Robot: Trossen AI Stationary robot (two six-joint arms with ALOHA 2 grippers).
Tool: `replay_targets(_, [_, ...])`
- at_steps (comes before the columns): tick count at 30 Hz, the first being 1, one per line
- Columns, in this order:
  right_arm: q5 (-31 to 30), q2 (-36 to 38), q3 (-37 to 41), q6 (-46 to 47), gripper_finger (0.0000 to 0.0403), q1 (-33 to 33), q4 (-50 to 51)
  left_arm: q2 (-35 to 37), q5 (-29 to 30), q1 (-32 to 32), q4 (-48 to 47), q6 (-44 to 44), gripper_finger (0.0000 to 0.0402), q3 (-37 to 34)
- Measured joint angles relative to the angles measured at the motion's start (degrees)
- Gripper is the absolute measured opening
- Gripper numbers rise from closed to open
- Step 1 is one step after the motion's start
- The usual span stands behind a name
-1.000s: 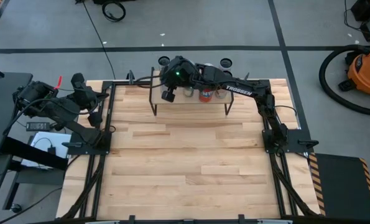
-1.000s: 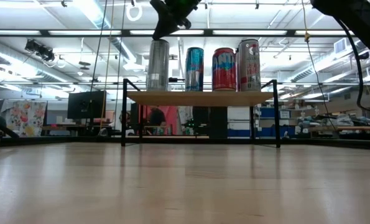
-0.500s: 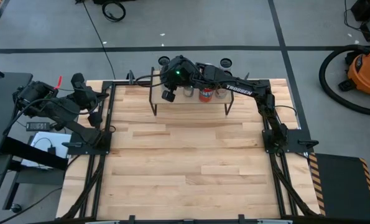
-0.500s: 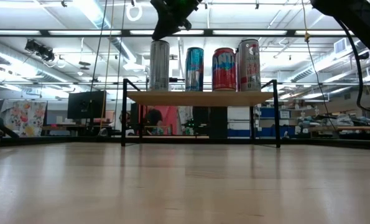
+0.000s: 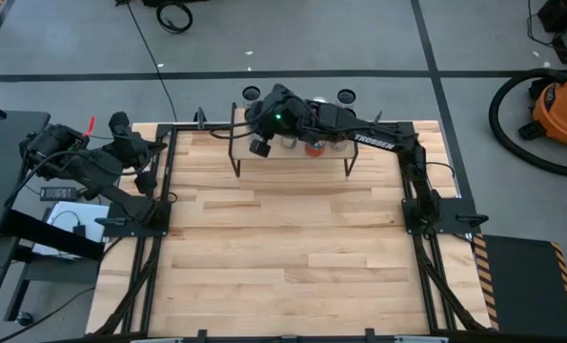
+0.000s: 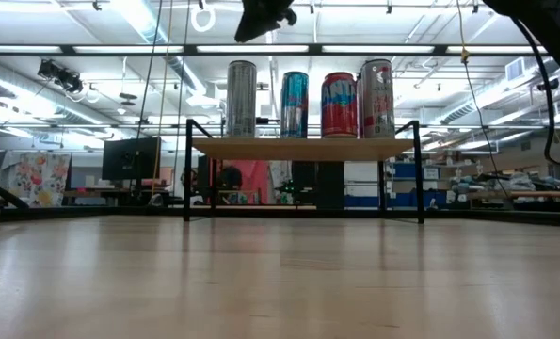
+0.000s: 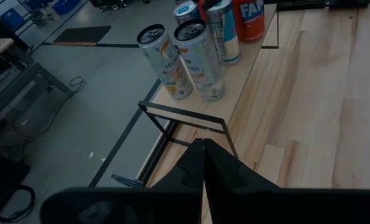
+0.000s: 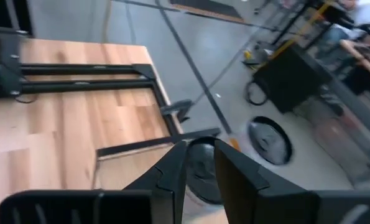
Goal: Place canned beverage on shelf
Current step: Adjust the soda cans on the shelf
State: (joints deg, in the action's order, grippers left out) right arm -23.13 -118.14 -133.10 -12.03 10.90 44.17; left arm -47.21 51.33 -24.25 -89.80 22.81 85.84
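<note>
From my seat, nearest in the low view is the bare wooden tabletop (image 6: 280, 282), and toward its far end stands the shelf (image 6: 304, 148) on thin black legs. Four cans stand upright in a row on its board. The silver can (image 6: 241, 99) is at the end of the row, with a blue can (image 6: 295, 104) just beside it, then a red can (image 6: 339, 104), then a silver-and-red can (image 6: 376, 99) at the other end.

My right gripper (image 6: 264, 19) hangs above the shelf, over the silver can and clear of its top, with open air between them. In the right wrist view its fingers (image 8: 171, 169) stand a little apart with nothing between them, and the can's dark lid (image 8: 200, 177) shows below the gap.

From overhead, the right arm reaches across the shelf (image 5: 293, 152) from the table's right side, its gripper (image 5: 258, 146) near the shelf's left end.

My left gripper (image 7: 203, 163) is closed and empty, parked well away from the shelf at the table's left edge.
</note>
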Motion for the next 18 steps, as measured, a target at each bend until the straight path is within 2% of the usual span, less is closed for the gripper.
replay_targets(10, [-3.7, 0.1, 0.0, 3.4, 0.009, 2.5, 3.7, 0.0, 0.0, 0.0, 0.0, 0.0, 0.0007, 0.0])
replay_targets(18, [-1.4, -0.4, 0.0, 6.1, 0.0073, 5.2, 3.9, 0.0, 0.0, 0.0, 0.0, 0.0, 0.0007, 0.0])
